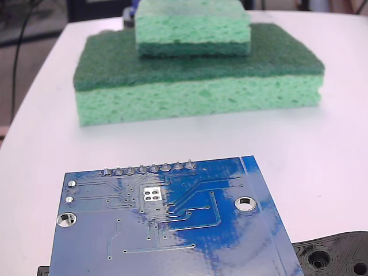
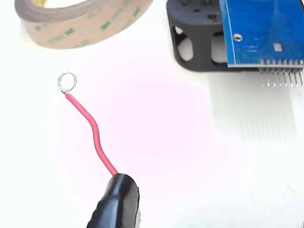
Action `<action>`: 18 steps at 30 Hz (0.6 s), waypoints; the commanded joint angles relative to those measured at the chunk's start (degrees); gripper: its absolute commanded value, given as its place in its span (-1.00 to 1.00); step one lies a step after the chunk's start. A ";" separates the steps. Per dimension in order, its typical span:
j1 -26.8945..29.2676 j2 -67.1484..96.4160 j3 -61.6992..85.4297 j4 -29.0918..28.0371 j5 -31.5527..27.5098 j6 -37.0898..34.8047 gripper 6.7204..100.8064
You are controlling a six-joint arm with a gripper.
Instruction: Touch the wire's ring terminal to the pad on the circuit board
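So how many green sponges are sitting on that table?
2. The big sponge lies flat behind the circuit board in the fixed view. A smaller sponge is stacked on top of it. The wrist view shows none.

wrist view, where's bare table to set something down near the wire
In the wrist view the open patch is the white table right of the wire, below the black piece and circuit board. It is crowded along the top: the tape roll sits just above the ring terminal. In the fixed view, bare table also lies between the sponges and the board.
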 commanded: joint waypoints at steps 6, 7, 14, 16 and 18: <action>-2.90 6.77 3.34 3.43 0.88 -3.16 0.99; -3.69 6.68 3.25 3.43 1.76 -3.08 0.99; -4.04 7.56 3.52 4.75 3.34 -4.31 0.99; -4.04 7.65 4.04 4.66 3.87 -4.66 0.99; -3.69 7.65 4.83 4.57 4.48 -4.83 0.99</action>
